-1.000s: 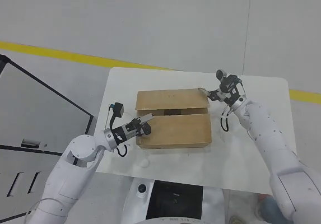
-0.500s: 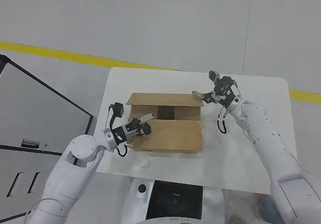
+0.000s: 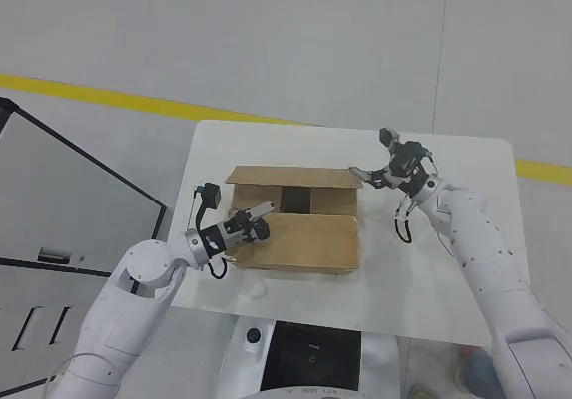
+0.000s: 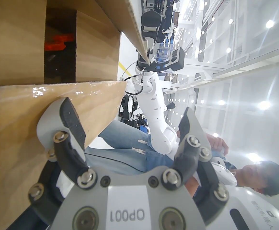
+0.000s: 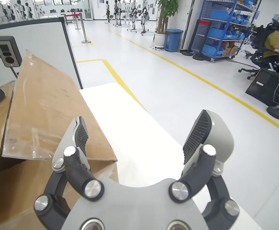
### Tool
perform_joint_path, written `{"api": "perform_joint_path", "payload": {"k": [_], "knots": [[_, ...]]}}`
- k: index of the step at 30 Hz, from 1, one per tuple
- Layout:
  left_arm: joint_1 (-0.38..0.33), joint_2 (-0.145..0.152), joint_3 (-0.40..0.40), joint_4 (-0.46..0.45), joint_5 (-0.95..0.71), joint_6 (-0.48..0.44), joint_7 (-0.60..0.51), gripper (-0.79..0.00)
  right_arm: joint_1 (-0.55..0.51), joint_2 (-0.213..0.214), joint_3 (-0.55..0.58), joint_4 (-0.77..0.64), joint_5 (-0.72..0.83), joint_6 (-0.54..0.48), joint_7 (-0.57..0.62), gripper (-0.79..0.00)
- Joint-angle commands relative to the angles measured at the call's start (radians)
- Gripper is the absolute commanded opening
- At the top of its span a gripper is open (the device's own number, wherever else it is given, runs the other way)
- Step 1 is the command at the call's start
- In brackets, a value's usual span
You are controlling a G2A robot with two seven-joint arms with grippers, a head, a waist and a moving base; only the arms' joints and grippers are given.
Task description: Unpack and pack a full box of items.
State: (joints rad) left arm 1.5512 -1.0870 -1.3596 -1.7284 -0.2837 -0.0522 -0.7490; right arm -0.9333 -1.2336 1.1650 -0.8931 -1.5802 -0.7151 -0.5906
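A brown cardboard box (image 3: 300, 244) sits mid-table on the white table (image 3: 435, 289). Its far flap (image 3: 290, 177) stands raised and its near flap (image 4: 14, 111) lies flat. A dark gap (image 3: 293, 199) between them shows something red (image 4: 55, 43) inside. My left gripper (image 3: 256, 224) is at the box's left end, open (image 4: 129, 123), with one finger (image 4: 70, 118) against the near flap's edge. My right gripper (image 3: 365, 178) is open (image 5: 141, 135) at the far flap's right corner (image 5: 43, 111), one finger (image 5: 80, 132) beside the taped cardboard.
Bare tabletop lies to the right of the box and along the near edge. A black-framed panel (image 3: 26, 190) stands off the table's left side. A yellow floor line (image 3: 116, 100) runs behind the table.
The box slid a little to the left and its far flap swung up, exposing the gap. My right gripper followed the flap's corner, then eased slightly right. The left gripper stayed at the box's left end.
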Motion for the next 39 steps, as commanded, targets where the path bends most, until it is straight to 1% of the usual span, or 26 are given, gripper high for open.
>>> {"api": "perform_joint_path", "payload": {"k": [1,5,7,11,14,15,20,23,27,29,32,34,35,36,38,39], "knots": [[0.000,0.000,0.000,0.000,0.000,0.000,0.000,0.000,-0.011,0.010,0.019,-0.003,-0.009,0.000,0.003,0.000],[0.000,0.000,0.000,0.000,0.000,0.000,0.000,0.000,-0.041,0.031,0.057,-0.031,-0.050,0.018,0.008,0.000],[0.000,0.000,0.000,0.000,0.000,0.000,0.000,0.000,-0.056,0.043,0.075,-0.052,-0.069,0.007,0.003,0.000],[0.000,0.000,0.000,0.000,0.000,0.000,0.000,0.000,-0.088,0.065,0.095,-0.114,-0.113,-0.073,-0.027,0.000],[0.000,0.000,0.000,0.000,0.000,0.000,0.000,0.000,-0.104,0.077,0.095,-0.147,-0.123,-0.172,-0.042,0.000],[0.000,0.000,0.000,0.000,0.000,0.000,0.000,0.000,-0.106,0.079,0.102,-0.146,-0.111,-0.177,-0.043,0.000],[0.000,0.000,0.000,0.000,0.000,0.000,0.000,0.000,-0.106,0.079,0.102,-0.146,-0.111,-0.177,-0.043,0.000],[0.000,0.000,0.000,0.000,0.000,0.000,0.000,0.000,-0.143,0.079,0.085,-0.206,-0.162,-0.074,-0.005,0.000],[0.000,0.000,0.000,0.000,0.000,0.000,0.000,0.000,-0.135,0.082,0.045,-0.259,-0.234,-0.073,0.016,0.000],[0.000,0.000,0.000,0.000,0.000,0.000,0.000,0.000,-0.129,0.080,0.028,-0.264,-0.243,-0.058,0.012,-0.015],[0.000,0.000,0.000,0.000,0.000,0.000,0.000,0.000,-0.117,0.078,0.002,-0.271,-0.252,-0.048,-0.003,0.000],[0.000,0.000,0.000,0.000,0.000,0.000,0.000,0.000,-0.107,0.077,-0.012,-0.270,-0.256,-0.045,-0.019,-0.071],[0.000,0.000,0.000,0.000,0.000,0.000,0.000,0.000,-0.103,0.076,-0.018,-0.267,-0.259,-0.044,-0.023,-0.092],[0.000,0.000,0.000,0.000,0.000,0.000,0.000,0.000,-0.097,0.076,-0.026,-0.266,-0.264,-0.043,-0.027,-0.197],[0.000,0.000,0.000,0.000,0.000,0.000,0.000,0.000,-0.086,0.075,-0.041,-0.263,-0.275,-0.045,-0.038,-0.215],[0.000,0.000,0.000,0.000,0.000,0.000,0.000,0.000,-0.081,0.075,-0.049,-0.260,-0.282,-0.049,-0.044,-0.366]]}}
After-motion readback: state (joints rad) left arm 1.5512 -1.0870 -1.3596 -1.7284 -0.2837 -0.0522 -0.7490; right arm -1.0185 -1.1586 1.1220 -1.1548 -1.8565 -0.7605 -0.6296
